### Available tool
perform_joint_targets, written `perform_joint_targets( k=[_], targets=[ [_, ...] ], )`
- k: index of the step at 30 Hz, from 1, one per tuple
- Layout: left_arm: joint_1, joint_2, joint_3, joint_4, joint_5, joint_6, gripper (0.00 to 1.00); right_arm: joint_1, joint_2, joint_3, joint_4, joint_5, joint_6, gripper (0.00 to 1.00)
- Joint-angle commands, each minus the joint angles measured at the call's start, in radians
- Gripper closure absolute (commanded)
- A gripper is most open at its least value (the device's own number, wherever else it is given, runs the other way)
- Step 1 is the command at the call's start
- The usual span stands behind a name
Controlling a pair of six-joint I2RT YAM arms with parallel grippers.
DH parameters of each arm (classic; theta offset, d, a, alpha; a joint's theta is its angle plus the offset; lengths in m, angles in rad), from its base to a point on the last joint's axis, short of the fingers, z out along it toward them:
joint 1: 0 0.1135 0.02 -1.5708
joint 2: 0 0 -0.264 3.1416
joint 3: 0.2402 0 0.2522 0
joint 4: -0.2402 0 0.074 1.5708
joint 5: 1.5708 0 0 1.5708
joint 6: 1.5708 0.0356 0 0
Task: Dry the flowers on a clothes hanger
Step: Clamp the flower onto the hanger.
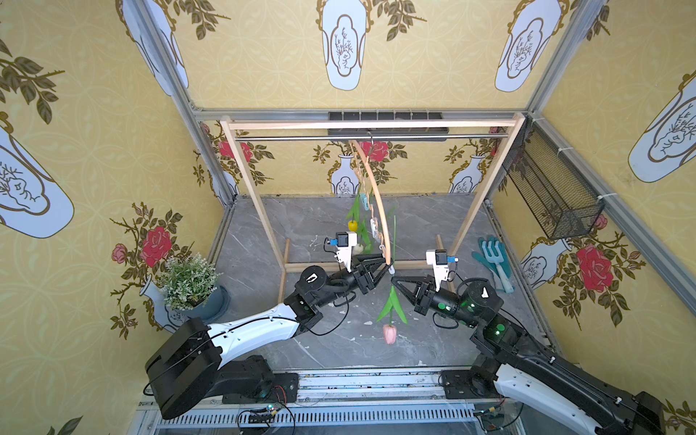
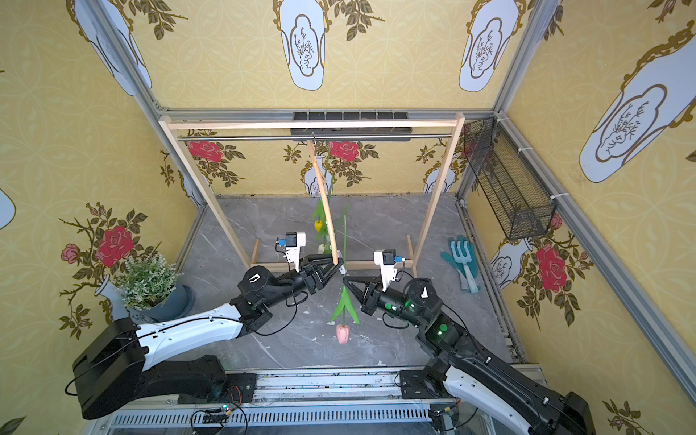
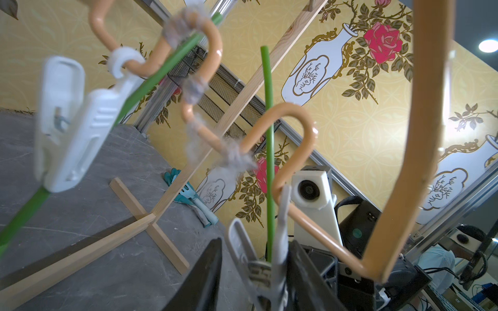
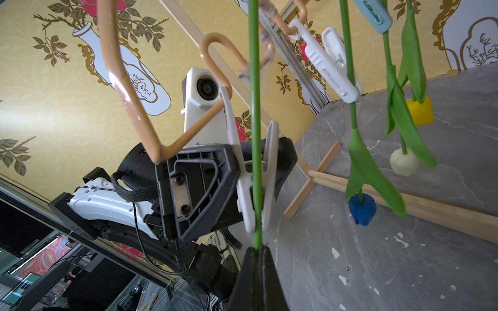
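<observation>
The clothes hanger (image 1: pixel 378 203) hangs edge-on from the rail, its near end low between my arms. Yellow (image 4: pixel 420 110), white (image 4: pixel 404 161) and blue (image 4: pixel 361 208) flowers hang head-down from its clothespins. My right gripper (image 1: pixel 393 279) is shut on the stem of the pink flower (image 1: pixel 389 333), which hangs head-down below it. That stem runs up through a white clothespin (image 4: pixel 244 194) at the hanger's near end. My left gripper (image 3: pixel 256 242) stands around this clothespin. One finger touches it and the other shows a narrow gap.
The hanger hangs from the metal rail (image 1: pixel 301 138) of a wooden rack (image 1: pixel 256 196). A potted plant (image 1: pixel 188 280) stands at the left wall. Teal gloves with a hand rake (image 1: pixel 493 260) lie on the right. A black mesh basket (image 1: pixel 553 196) is fixed to the right wall.
</observation>
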Motion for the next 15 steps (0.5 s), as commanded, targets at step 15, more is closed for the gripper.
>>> perform_joint_targets(
  k=[15],
  targets=[
    [-0.001, 0.085, -0.026, 0.219, -0.049, -0.104, 0.82, 0.012, 0.040, -0.052, 0.226, 0.012, 0.046, 1.00]
  ],
)
